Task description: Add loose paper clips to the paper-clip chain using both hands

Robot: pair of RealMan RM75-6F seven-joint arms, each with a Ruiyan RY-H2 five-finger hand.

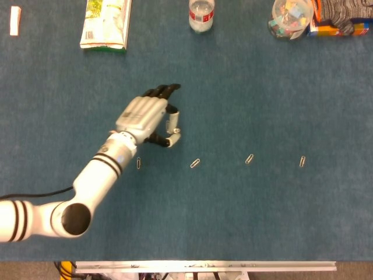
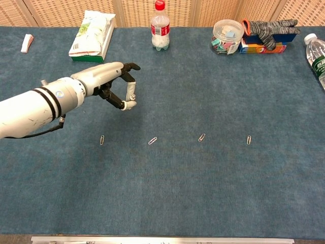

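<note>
Four loose paper clips (image 1: 194,163) lie in a row on the blue surface (image 1: 233,221). The left hand (image 1: 150,115) hovers empty, fingers apart, above them. Light, thin, slippery wire likely needs a fingertip pinch across the loops.

In the head view, the jar (image 1: 289,18), the bottle (image 1: 201,14) and the packet (image 1: 106,23), all well beyond the left hand (image 1: 150,116), are cut off by the top edge. A second bottle (image 2: 315,51) is clipped by the chest view's right edge. The paper clips (image 1: 194,163) are small, but their looped shape can be made out.
</note>
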